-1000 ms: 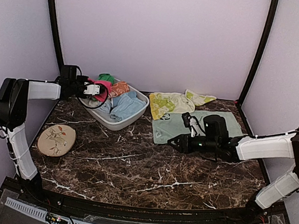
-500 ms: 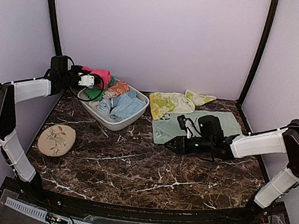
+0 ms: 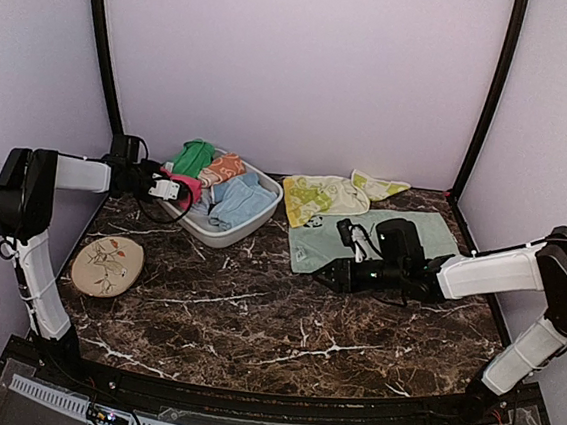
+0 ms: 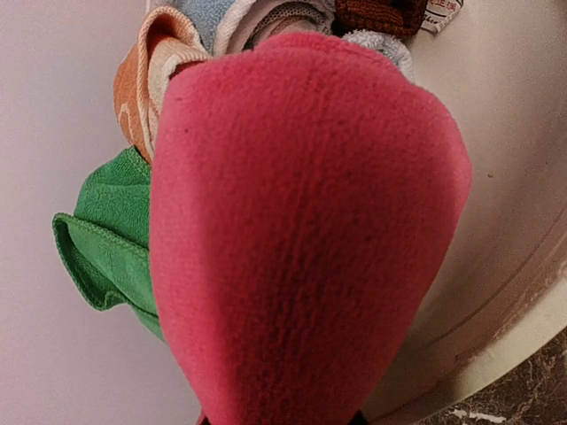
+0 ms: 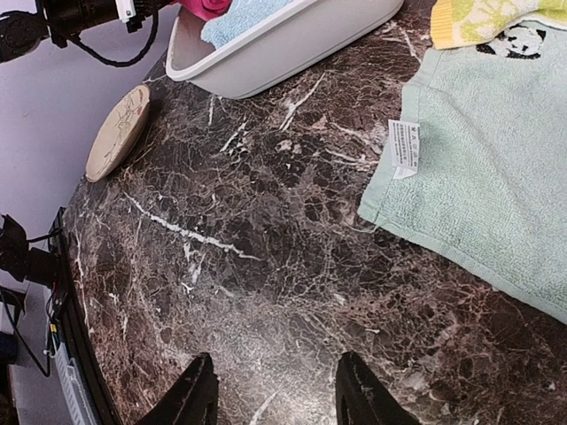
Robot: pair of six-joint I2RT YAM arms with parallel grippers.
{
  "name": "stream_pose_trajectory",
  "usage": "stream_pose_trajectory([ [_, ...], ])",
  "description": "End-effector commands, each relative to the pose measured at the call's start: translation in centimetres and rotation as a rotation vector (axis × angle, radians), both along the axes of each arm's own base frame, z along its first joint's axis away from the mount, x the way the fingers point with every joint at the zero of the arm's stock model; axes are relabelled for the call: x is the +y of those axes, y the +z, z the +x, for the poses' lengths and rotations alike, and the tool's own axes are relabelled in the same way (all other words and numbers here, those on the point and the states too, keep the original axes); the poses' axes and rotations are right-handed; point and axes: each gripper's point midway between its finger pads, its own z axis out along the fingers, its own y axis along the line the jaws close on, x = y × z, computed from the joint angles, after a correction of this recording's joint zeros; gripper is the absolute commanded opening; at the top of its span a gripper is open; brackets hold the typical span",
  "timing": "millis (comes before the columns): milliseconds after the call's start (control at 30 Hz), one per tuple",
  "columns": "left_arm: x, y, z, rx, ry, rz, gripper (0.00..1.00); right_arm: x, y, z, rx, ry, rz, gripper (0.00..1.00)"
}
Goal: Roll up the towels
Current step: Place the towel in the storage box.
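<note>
Pink towel (image 4: 301,230) clamped in left gripper (image 3: 173,190) at tub's (image 3: 226,233) left rim; right gripper (image 5: 276,390) jaws apart, empty; green cloth (image 4: 106,230) could snag and follow.

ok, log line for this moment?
left jaws: shut on pink towel at bin rim | right jaws: open, empty, above table beside flat mint towel
</note>
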Motion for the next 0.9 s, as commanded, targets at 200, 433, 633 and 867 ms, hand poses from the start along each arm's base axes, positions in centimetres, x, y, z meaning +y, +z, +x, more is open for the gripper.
stream_pose_trajectory([
  [200,2.2,-1.6,-0.9,0.249,0.031,0.151,0.16,0.4,2.0,1.2,-0.036,-0.014,0.044,0.45],
  [433,1.8,-1.9,-1.5,0.304,0.012,0.138,0.43,0.2,1.9,1.0,-0.030,-0.019,0.044,0.46],
  [633,1.8,-0.6,-1.6,0.298,0.038,0.108,0.57,-0.1,2.1,1.0,-0.032,-0.024,0.051,0.46],
  [867,1.4,2.4,-3.7,0.369,0.063,0.045,0.84,0.1,2.4,1.1,-0.034,-0.011,0.057,0.46],
])
